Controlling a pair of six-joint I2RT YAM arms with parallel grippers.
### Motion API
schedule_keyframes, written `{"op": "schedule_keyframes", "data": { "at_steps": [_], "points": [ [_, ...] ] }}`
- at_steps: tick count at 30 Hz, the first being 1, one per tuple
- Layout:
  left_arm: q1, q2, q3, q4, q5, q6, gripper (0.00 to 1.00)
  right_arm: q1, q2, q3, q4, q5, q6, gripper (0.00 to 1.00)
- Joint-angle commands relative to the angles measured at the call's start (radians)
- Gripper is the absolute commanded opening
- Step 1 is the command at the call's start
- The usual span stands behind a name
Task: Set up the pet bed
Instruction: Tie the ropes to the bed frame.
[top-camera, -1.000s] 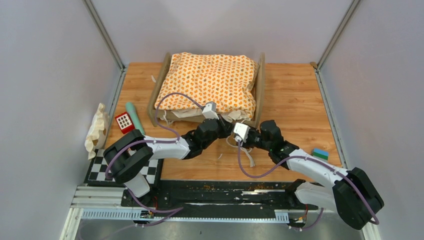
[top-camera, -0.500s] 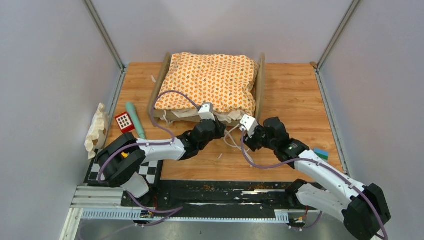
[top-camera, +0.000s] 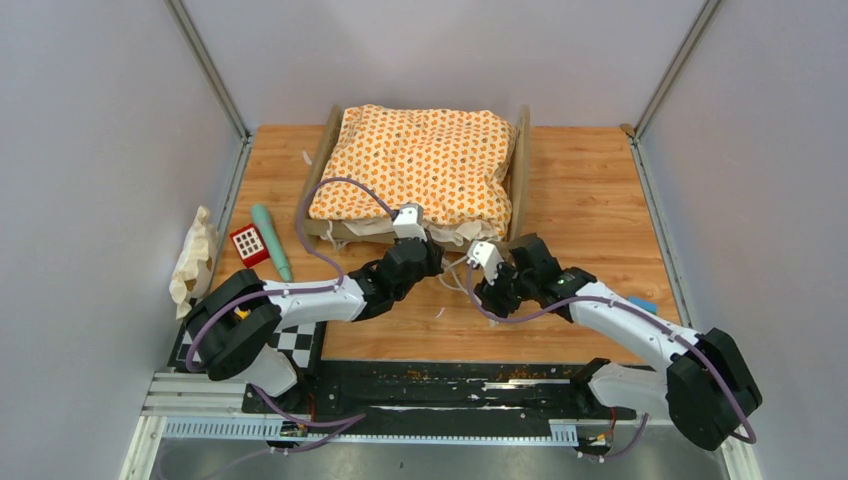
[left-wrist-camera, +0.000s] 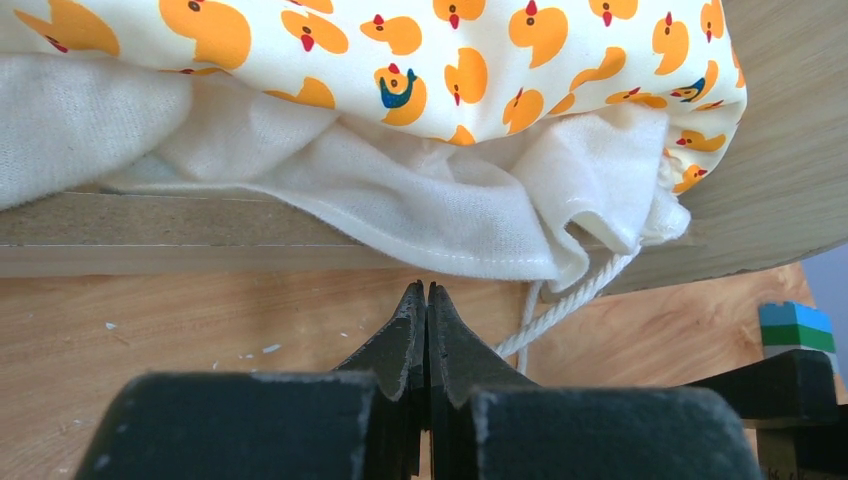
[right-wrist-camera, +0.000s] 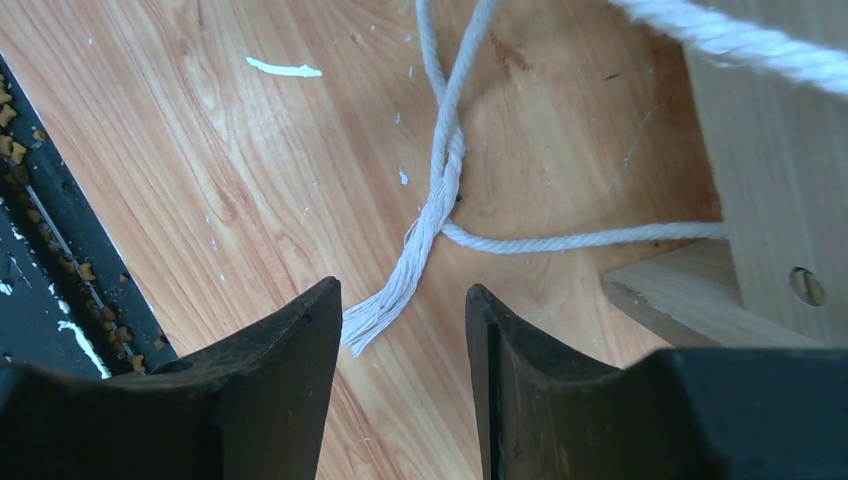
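The pet bed (top-camera: 521, 180) stands at the back middle, a light-wood frame with the duck-print orange cushion (top-camera: 420, 165) lying on it. My left gripper (top-camera: 432, 255) is shut on the white rope tie, its tips (left-wrist-camera: 427, 290) just short of the bed's front rail (left-wrist-camera: 150, 235), below the cushion's white underside (left-wrist-camera: 400, 190). The white rope tie (left-wrist-camera: 570, 300) hangs from the cushion's corner. My right gripper (top-camera: 480, 290) is open over the table by the bed's front right leg (right-wrist-camera: 760, 220). The tie's frayed end (right-wrist-camera: 375, 315) lies just beyond its left fingertip, and nothing is between the jaws (right-wrist-camera: 403, 300).
A red block (top-camera: 248, 242) and a teal stick (top-camera: 270, 240) lie left of the bed. A cream cloth bundle (top-camera: 193, 260) sits at the left wall. A blue-green block (top-camera: 640, 305) is near the right arm. Grey walls enclose the wooden table.
My right arm has swung its elbow leftward and its gripper has come back down toward the tie on the table. The left gripper has slid slightly left along the bed's front rail, still shut.
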Motion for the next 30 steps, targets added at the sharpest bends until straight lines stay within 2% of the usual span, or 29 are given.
{"op": "schedule_keyframes", "data": {
  "at_steps": [1,7,11,14,22,26,30],
  "points": [
    [0.003,-0.023,-0.008,-0.001,-0.040,0.025,0.00,0.006,0.041,0.044,-0.003,-0.018,0.018,0.48],
    [0.003,-0.018,0.006,-0.016,-0.043,0.033,0.00,0.033,0.172,0.112,-0.058,0.031,0.024,0.41],
    [0.006,-0.025,0.012,-0.033,-0.047,0.039,0.00,0.063,0.209,0.153,-0.070,0.068,0.098,0.38],
    [0.009,-0.029,0.010,-0.038,-0.043,0.044,0.00,0.070,0.196,0.172,-0.080,0.114,0.204,0.39],
    [0.012,-0.032,0.012,-0.037,-0.027,0.047,0.00,0.078,0.215,0.206,-0.173,0.166,0.340,0.39],
    [0.014,-0.036,0.012,-0.041,-0.022,0.050,0.00,0.082,0.262,0.245,-0.245,0.217,0.454,0.44],
    [0.015,-0.037,0.010,-0.042,-0.009,0.050,0.00,0.084,0.287,0.208,-0.221,0.222,0.503,0.48]
  ]
}}
